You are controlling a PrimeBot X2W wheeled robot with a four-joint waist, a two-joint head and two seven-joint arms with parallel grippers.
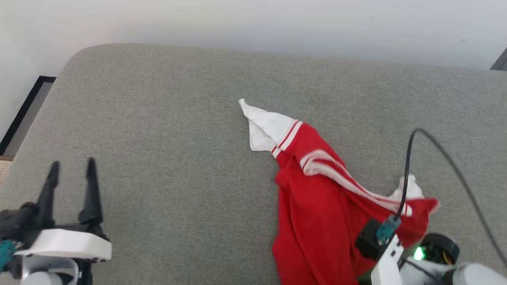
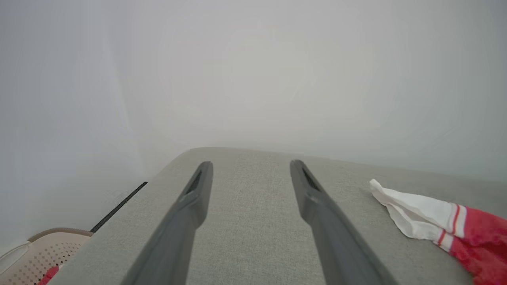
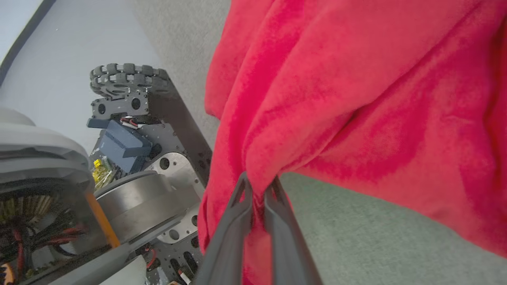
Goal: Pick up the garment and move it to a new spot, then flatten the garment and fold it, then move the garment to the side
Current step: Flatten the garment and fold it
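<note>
Pickup step: my right gripper (image 3: 259, 181) is clamped on a red fold of the garment (image 1: 313, 206), bunched at the cushion's (image 1: 158, 118) near-right edge. My left gripper (image 1: 73, 163) is spread wide, empty. Next, I reckon: open up, let go of the fold.

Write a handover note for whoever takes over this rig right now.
Right gripper: shut on the garment, pinching red fabric at its near edge.
Left gripper: open, holding nothing, over the grey cushion.
The garment lies crumpled on the cushion's right side, one white sleeve pointing away.
Done: grasp taken.
Left: carry it to a new spot, flatten, fold, move aside.
</note>
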